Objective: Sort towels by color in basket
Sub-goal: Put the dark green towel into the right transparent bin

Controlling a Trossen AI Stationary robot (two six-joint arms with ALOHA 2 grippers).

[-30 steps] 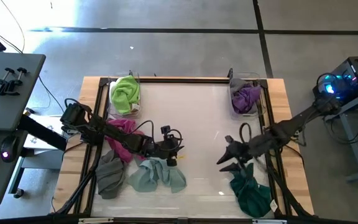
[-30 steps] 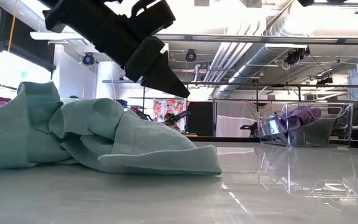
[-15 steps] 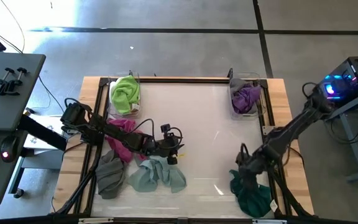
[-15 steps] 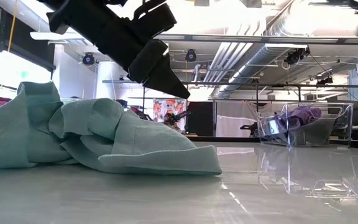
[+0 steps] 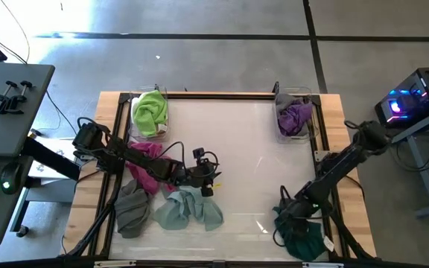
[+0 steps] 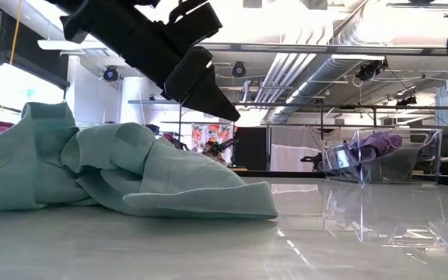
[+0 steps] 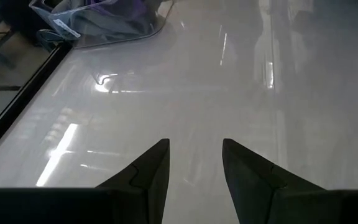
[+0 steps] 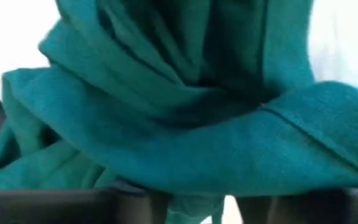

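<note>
My right gripper (image 5: pixel 287 219) is open and down on the dark green towel (image 5: pixel 308 241), a heap at the table's near right corner that fills the right wrist view (image 8: pixel 185 118). My left gripper (image 5: pixel 209 181) hovers open above the far edge of the mint towel (image 5: pixel 188 211), over bare table in its wrist view (image 7: pixel 196 152). The mint towel lies crumpled on the table (image 6: pixel 131 171). Left of it lie the grey towel (image 5: pixel 131 210) and the magenta towel (image 5: pixel 146 165). A lime green towel (image 5: pixel 150 112) and a purple towel (image 5: pixel 296 115) each fill a clear basket. My right gripper comes slanting down from the far right onto the far part of the dark green towel (image 8: pixel 191 208). Its fingers (image 8: pixel 135 206) stand apart, with folds of cloth between and over them. The tips are buried, so how many layers they meet cannot be seen. The towel lies on the table.
The left basket (image 5: pixel 162 128) stands at the far left corner and the right basket (image 5: pixel 283 128) at the far right, the right one also in the low view (image 6: pixel 387 155). Black rails (image 5: pixel 118 156) run along the table's sides. The middle of the white table (image 5: pixel 229 149) is bare.
My right gripper has swung from above the table's right middle toward the near edge and down onto the dark green towel, its arm now slanting over the right rail. The left arm and every towel have kept still.
</note>
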